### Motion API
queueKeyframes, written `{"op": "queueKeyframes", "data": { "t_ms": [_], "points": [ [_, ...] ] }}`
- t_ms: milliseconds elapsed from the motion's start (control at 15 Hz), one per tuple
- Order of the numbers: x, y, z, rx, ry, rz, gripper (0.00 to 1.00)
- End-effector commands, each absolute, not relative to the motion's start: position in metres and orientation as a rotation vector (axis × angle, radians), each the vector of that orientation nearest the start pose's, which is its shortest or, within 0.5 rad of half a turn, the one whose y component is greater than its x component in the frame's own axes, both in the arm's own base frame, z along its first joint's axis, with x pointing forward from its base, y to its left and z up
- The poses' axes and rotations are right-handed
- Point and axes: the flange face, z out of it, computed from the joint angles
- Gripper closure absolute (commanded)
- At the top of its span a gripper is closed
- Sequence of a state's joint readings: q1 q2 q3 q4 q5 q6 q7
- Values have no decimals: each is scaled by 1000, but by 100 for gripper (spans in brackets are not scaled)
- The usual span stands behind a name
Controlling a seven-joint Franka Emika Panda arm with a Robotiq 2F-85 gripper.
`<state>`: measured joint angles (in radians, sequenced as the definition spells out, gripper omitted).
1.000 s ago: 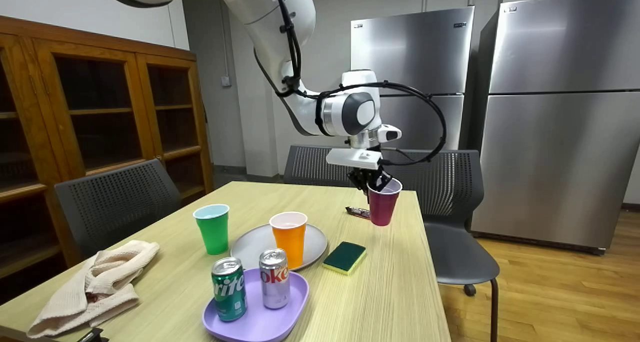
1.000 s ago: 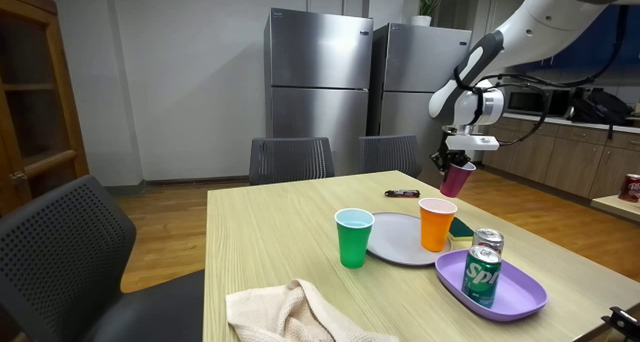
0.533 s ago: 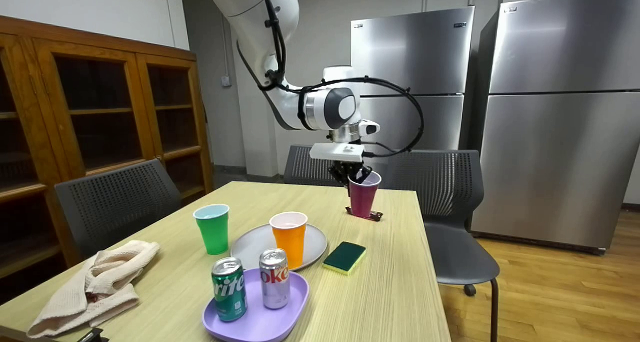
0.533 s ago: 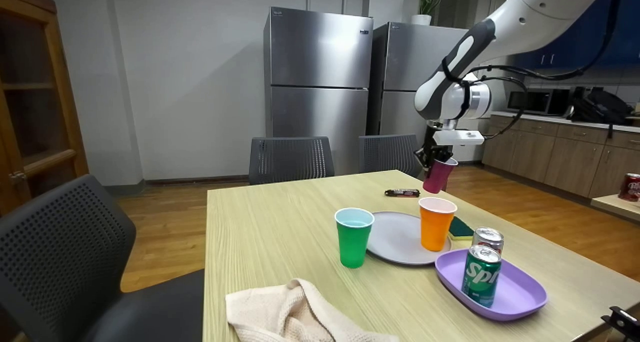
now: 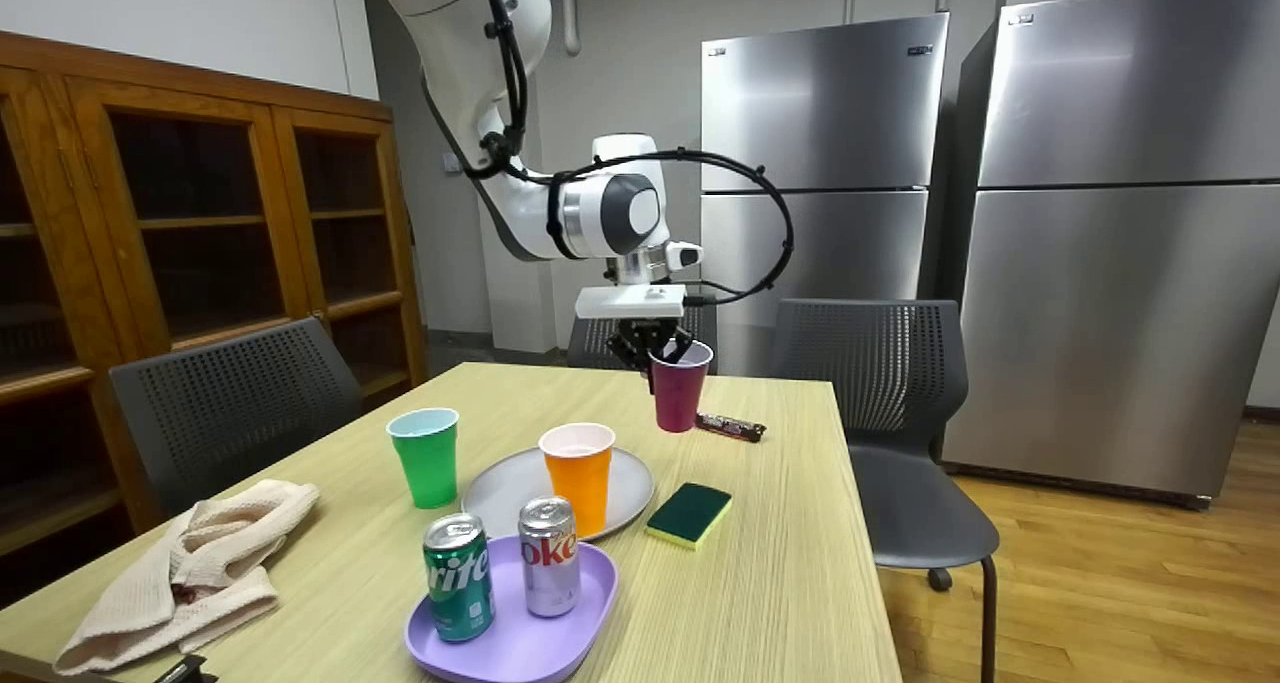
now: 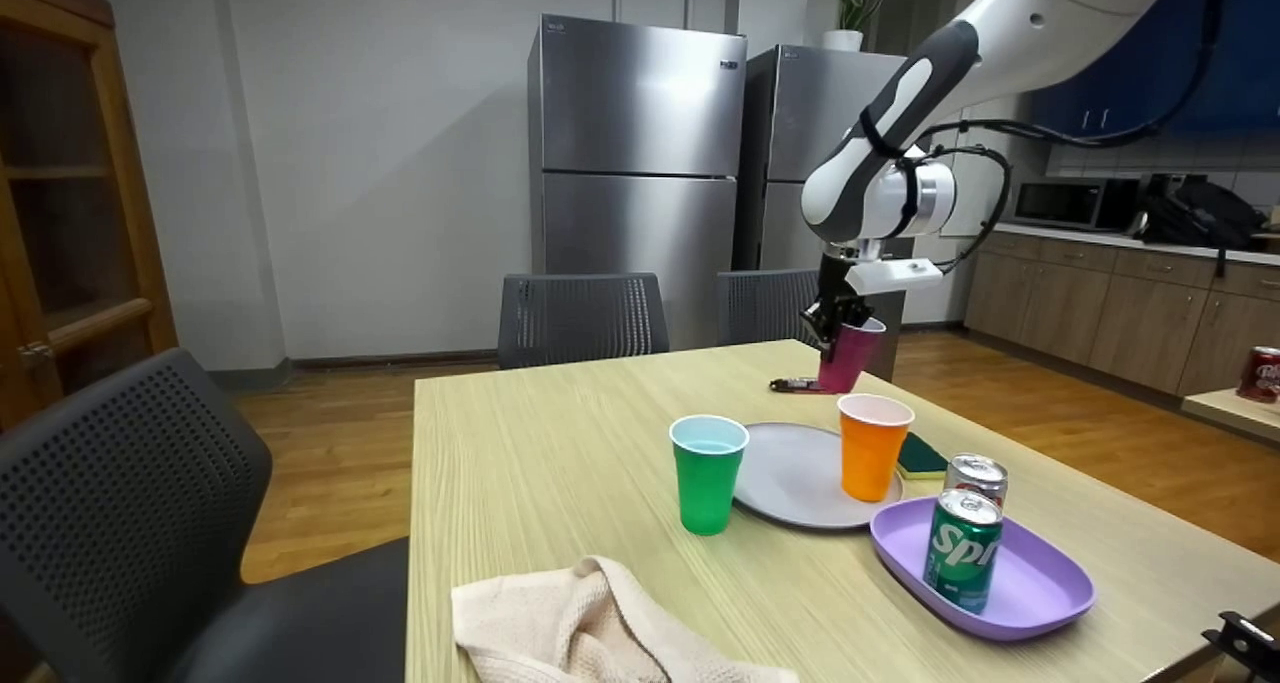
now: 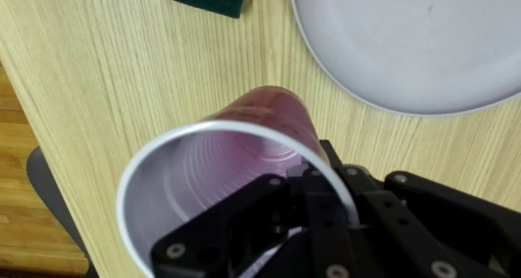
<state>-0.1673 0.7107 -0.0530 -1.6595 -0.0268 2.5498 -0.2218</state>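
My gripper (image 5: 657, 363) is shut on the wall of a maroon plastic cup (image 5: 678, 398), one finger inside the cup and one outside. In the wrist view the fingers (image 7: 315, 164) pinch the cup (image 7: 272, 103) below its white rim. The cup is tilted, mouth towards the camera, and looks empty. In an exterior view the gripper (image 6: 832, 335) holds the cup (image 6: 850, 360) over the table's far right part. I cannot tell whether its base touches the table. A dark wrapped bar (image 5: 732, 427) lies beside the cup; the cup partly hides the bar (image 6: 793, 385) in an exterior view.
A grey plate (image 5: 490, 493) bears an orange cup (image 5: 582, 483). A green cup (image 5: 428, 463) stands beside it. A sponge (image 5: 690, 513), a purple tray (image 5: 540, 653) with a Sprite can (image 5: 460, 583) and a Coke can (image 5: 548, 563), and a towel (image 5: 190, 573) lie nearer. Chairs surround the table.
My gripper has carried the maroon cup leftwards in both exterior views, past the wrapped bar. The grip on the cup is unchanged. The other things have not moved.
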Motion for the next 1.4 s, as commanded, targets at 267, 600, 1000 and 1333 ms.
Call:
{"op": "queueKeyframes", "data": {
  "t_ms": [267, 600, 1000, 1333],
  "points": [
    [660, -107, 219, -3219, -289, -215, 100],
    [656, -76, 200, -3253, -373, -153, 100],
    [655, -48, 181, -3290, -422, -92, 100],
    [655, -42, 164, -3316, -384, -51, 100]
  ]
}}
